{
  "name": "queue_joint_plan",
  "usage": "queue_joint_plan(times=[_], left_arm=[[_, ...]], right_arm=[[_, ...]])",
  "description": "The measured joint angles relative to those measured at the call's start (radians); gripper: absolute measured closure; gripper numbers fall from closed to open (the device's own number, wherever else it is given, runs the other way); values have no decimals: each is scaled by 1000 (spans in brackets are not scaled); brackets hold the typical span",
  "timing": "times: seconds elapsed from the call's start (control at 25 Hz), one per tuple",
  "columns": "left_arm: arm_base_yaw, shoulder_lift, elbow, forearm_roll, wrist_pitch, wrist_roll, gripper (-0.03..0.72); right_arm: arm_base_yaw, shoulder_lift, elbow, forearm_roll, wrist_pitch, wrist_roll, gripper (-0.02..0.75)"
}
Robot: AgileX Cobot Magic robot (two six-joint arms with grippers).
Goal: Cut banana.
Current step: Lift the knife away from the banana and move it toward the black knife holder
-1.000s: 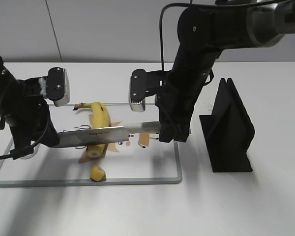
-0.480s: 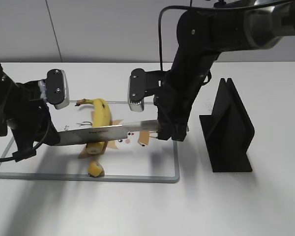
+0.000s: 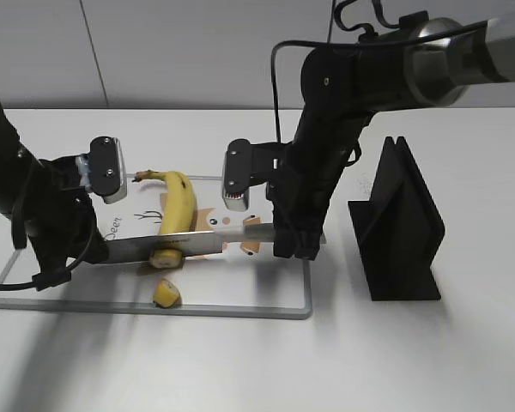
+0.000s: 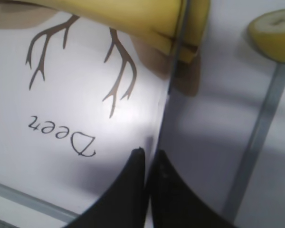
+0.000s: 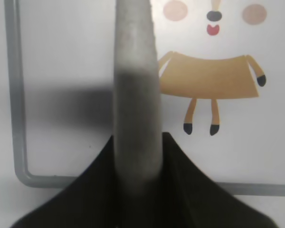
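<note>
The banana (image 3: 176,210) lies on the white cutting board (image 3: 240,311), stem at the far end. A knife (image 3: 197,245) lies crosswise on it near its near end. My right gripper (image 3: 289,245) is shut on the grey knife handle (image 5: 135,95), which runs up between the jaws (image 5: 137,156). My left gripper (image 3: 93,254) is shut on the blade's tip. In the left wrist view the jaws (image 4: 149,154) pinch the thin blade edge (image 4: 170,95), which meets the banana (image 4: 133,19). A small cut-off end piece (image 3: 166,294) lies near the board's front edge and shows in the left wrist view (image 4: 275,35).
A black knife stand (image 3: 403,227) is on the table right of the board. The board has a grey metal rim (image 5: 14,95) and printed cartoon deer pictures (image 5: 211,80).
Both arms have lowered the knife. The blade was hovering across the banana's middle and now rests low on its near end. The board has shifted slightly.
</note>
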State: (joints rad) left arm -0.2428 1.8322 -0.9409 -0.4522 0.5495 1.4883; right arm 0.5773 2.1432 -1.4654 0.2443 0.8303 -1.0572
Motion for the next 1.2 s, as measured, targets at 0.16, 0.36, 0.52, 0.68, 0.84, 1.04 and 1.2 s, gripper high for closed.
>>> queue_joint_plan(times=[0.16, 0.36, 0.52, 0.68, 0.84, 1.04, 1.2], left_arm=[[0, 0, 0, -2, -6, 2, 695], [0, -2, -2, -2, -5, 7, 694], [-1, -8, -2, -2, -5, 9, 693], [-1, -8, -2, -9, -1, 9, 693], [-1, -8, -2, -10, 0, 9, 693], [1, 2, -2, -14, 0, 9, 692], [2, 4, -2, -17, -1, 9, 692]], right_arm=[[0, 10, 0, 3, -5, -1, 558], [-2, 44, -5, 23, 15, -2, 555], [-2, 47, -5, 24, 17, -2, 554], [-2, 47, -5, 24, 17, -3, 554], [-2, 47, -5, 24, 18, -3, 554], [-2, 24, -5, 24, 17, -3, 554], [-2, 6, -3, 22, 9, -1, 554]])
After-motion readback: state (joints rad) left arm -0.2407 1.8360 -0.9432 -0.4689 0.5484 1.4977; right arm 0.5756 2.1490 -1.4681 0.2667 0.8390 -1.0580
